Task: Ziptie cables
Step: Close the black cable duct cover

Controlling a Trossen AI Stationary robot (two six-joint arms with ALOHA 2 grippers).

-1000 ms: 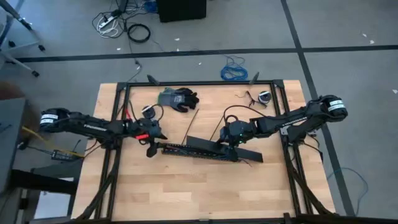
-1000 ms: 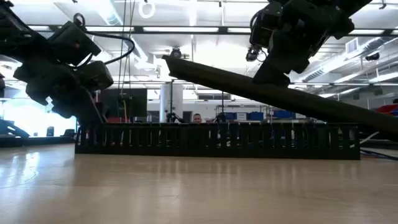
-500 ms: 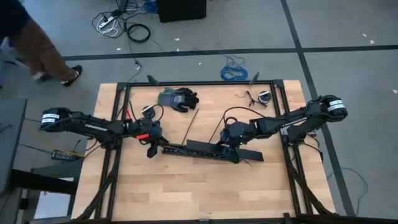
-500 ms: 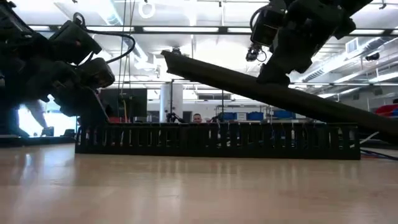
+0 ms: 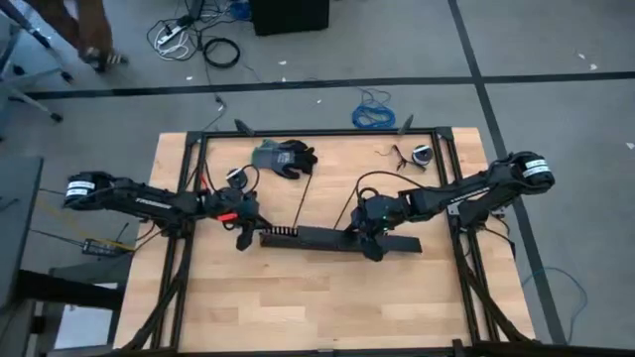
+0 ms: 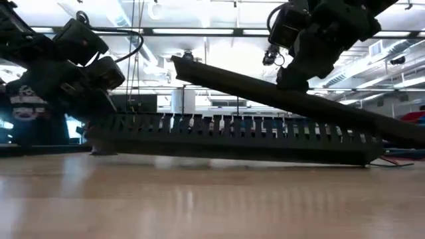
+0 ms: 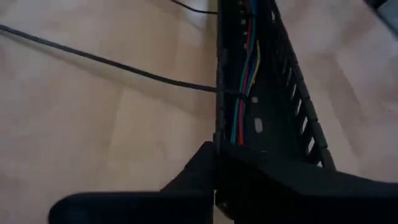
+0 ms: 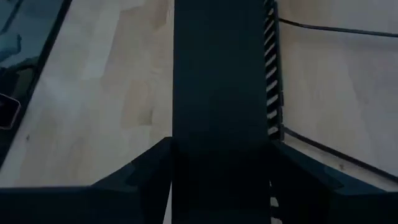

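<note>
So the left gripper (image 5: 245,235) is clenched on the near end of the slotted black duct (image 6: 232,136), and that end is tipped up off the surface (image 5: 298,297) while the far end rests down. The cables (image 7: 244,93) (thin coloured wires, red, green, blue, yellow in the left wrist view) are lying along the inside of the duct, with what looks like a thin tie crossing them partway down.

The right gripper (image 5: 369,238) is grasping the flat black lid strip (image 8: 217,93), fingers clamped on both edges, holding it at a slant above the duct with one end high.

My read is the step in hand is lining the lid up over the duct. To do it well, I'd level the duct back down first so the wires don't slide toward the low end, then bring the lid parallel to the duct rather than dropping it in at an angle. Watch that no wire pokes out through the side slots, or it'll get pinched. The glove (image 5: 285,157) at the back is well clear.
</note>
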